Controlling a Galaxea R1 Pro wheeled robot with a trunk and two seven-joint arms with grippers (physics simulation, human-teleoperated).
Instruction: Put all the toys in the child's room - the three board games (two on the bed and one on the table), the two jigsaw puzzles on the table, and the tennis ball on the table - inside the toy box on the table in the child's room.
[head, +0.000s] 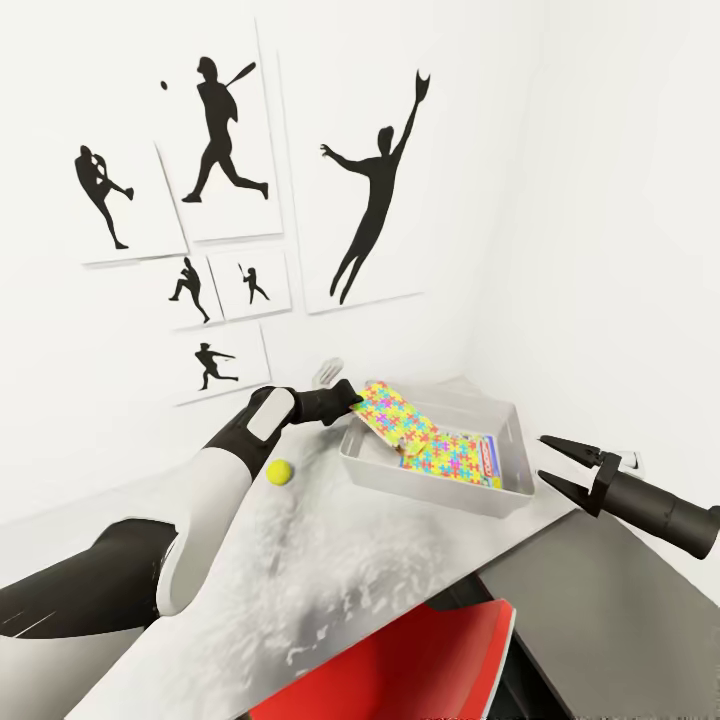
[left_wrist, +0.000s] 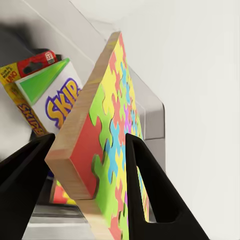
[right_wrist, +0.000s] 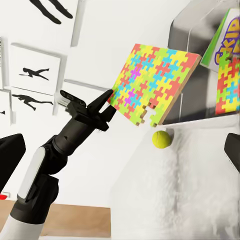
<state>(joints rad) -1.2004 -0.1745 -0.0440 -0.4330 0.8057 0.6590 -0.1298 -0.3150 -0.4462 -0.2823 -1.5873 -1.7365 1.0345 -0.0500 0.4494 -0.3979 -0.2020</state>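
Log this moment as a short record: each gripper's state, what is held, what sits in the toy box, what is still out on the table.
left gripper: shut on jigsaw puzzle, holding it tilted over the toy box rim
right gripper: open, empty, beside the toy box
in toy box: second jigsaw puzzle, Skip-Bo and UNO board games
still on table: tennis ball, beside the toy box

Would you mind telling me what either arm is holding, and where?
The left gripper pinches a puzzle by one edge; the right gripper holds nothing.
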